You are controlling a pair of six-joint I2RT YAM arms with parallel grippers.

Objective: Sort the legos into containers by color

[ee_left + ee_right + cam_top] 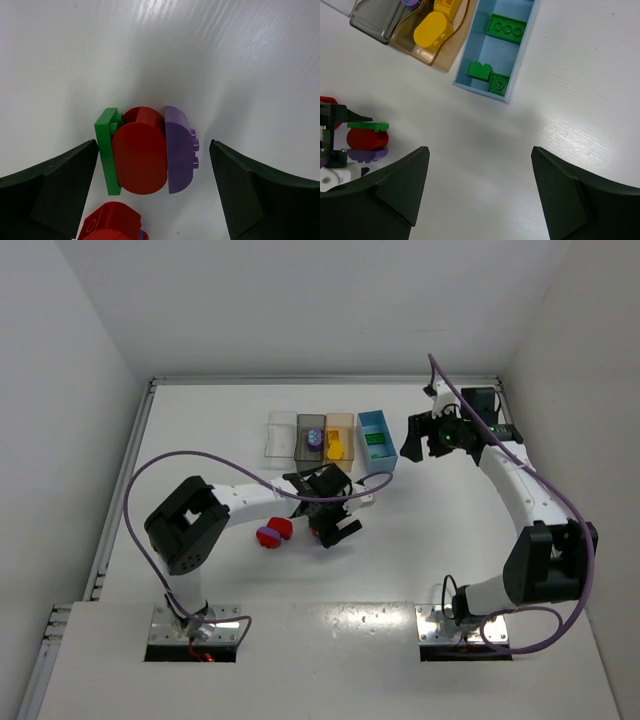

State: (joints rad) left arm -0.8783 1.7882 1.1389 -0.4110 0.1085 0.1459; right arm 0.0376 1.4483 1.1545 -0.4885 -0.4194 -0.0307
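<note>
stuck-together bricks (142, 152), green, red, purple: lying on the white table (225, 60), squarely between the left gripper's (333, 528) wide-apart fingers, touched by neither. layered across the gap, long side pointing along the fingers. far closer to left than to the right gripper (479, 150), likewise spread and empty, hovering by the blue bin (490, 50). other bins (282, 433) lined up just beyond.

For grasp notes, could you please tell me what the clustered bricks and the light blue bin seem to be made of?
The red brick, purple brick and green plate look like hard moulded plastic: smooth, faint sheen, crisp studs. The light blue bin seems thin-walled opaque plastic, its finish unclear.
</note>
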